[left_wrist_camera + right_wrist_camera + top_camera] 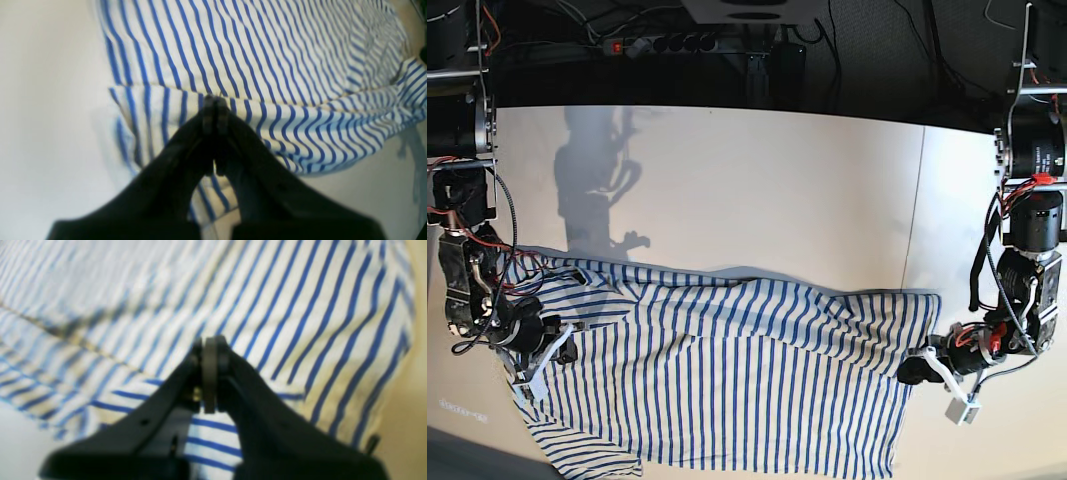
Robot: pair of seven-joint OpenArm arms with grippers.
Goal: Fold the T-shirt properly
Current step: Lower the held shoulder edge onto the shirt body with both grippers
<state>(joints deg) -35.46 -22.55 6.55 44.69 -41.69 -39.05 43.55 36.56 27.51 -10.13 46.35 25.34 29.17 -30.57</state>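
Note:
The T-shirt [727,380], white with thin blue stripes, lies spread and wrinkled across the front of the white table [757,190]. My left gripper [915,368] is at the shirt's right edge in the base view. In the left wrist view its jaws [215,100] are shut, empty above a folded edge of the T-shirt [267,50]. My right gripper [567,350] sits at the shirt's left side, near a sleeve. In the right wrist view this gripper [210,341] is shut with the striped cloth [300,306] lying below its empty tips.
A power strip [662,42] and cables run along the dark back edge behind the table. A seam [915,200] crosses the tabletop on the right. A small white block [960,410] hangs by the left arm. The shirt's lower hem reaches the table's front edge.

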